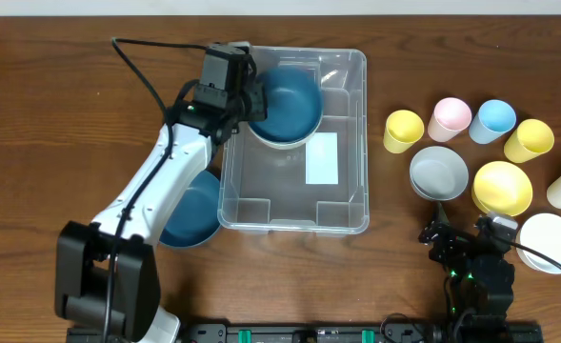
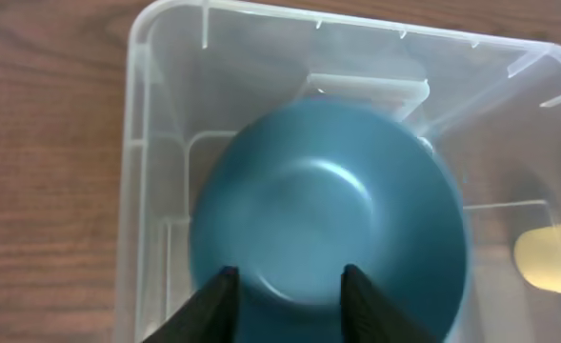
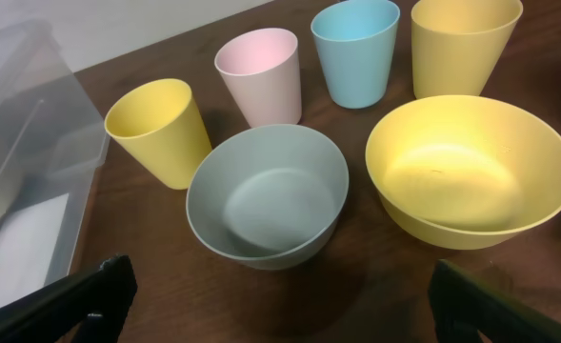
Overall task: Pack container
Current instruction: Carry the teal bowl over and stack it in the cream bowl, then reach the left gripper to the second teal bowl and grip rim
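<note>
The container (image 1: 361,143), a big clear plastic bin with a white label (image 1: 322,158) on its base, sits mid-table. A dark blue bowl (image 1: 290,100) lies in its far-left corner, slightly blurred in the left wrist view (image 2: 328,219). My left gripper (image 1: 247,100) hovers over the bowl's near rim. Its jaws (image 2: 285,276) stand apart, and the fingers do not pinch the rim. My right gripper (image 1: 469,232) is wide open near the table's front right, with only bare wood between its fingers (image 3: 285,286).
A second blue bowl (image 1: 190,214) rests on the table against the container's left side, partly under my left arm. To the right stand yellow (image 1: 403,130), pink (image 1: 450,118), blue (image 1: 494,120) and yellow (image 1: 529,140) cups, plus grey (image 1: 438,171), yellow (image 1: 502,187) and white (image 1: 550,242) bowls.
</note>
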Controlling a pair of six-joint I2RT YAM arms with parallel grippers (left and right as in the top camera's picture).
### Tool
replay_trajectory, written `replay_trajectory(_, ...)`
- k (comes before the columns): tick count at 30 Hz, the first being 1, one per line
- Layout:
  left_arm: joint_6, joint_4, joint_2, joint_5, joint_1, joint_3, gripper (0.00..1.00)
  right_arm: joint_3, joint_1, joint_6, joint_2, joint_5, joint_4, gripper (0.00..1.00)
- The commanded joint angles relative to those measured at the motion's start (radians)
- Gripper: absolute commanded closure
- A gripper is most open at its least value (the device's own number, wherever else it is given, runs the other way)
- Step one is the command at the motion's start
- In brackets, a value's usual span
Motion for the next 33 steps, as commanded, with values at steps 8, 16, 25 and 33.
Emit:
replay_trajectory(8,-0.002,-0.273,-0.314,-0.059,0.038,0.060,0.51,-0.003,-0.008,0.010,-0.006,0.003,0.000,0.01)
replay_trajectory(16,-0.038,-0.643,-0.435,-0.199,0.268,0.060,0.37,-0.003,-0.008,0.010,-0.006,0.003,0.000,0.01)
replay_trajectory(25,-0.058,-0.845,-0.328,-0.124,0.512,-0.021,0.34,-0.003,-0.008,0.010,-0.006,0.003,0.000,0.01)
replay_trajectory(33,-0.058,-0.729,-0.198,-0.100,0.581,-0.245,0.35,-0.003,-0.008,0.010,-0.006,0.003,0.000,0.01)
